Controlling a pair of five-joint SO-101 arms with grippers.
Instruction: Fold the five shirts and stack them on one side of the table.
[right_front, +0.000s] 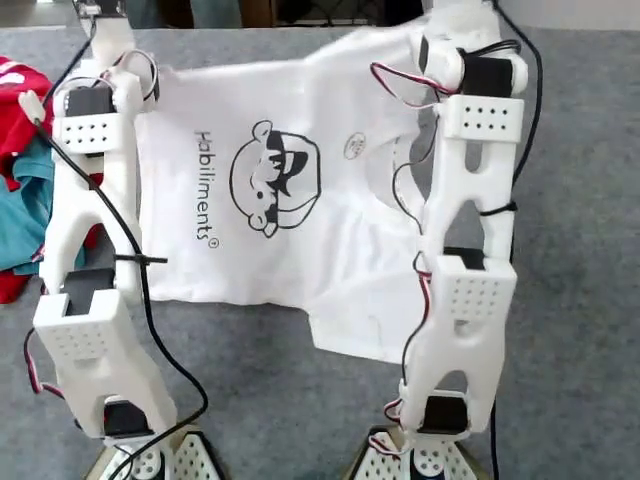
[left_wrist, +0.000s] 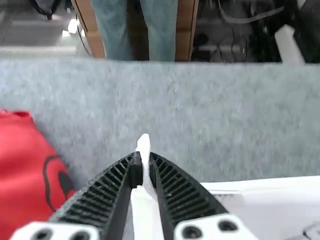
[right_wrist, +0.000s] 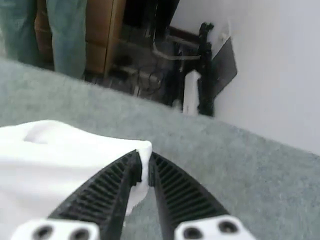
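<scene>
Left pincer and right pincer each clench the white shirt's far edge; I should move both evenly, with that edge taut.

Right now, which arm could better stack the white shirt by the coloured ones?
Left, probably: the left end effector, shut on the white printed fabric T-shirt, sits near the red shirt and teal shirt; the right end effector is farther.

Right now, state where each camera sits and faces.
High view: above the table, looking down on the white shirt; both arms show.
Left wrist view: on the left wrist, facing the far edge; left gripper pinches the shirt.
Right wrist view: likewise; right gripper pinches it.
Shared: high and left wrist views show the red shirt.
</scene>
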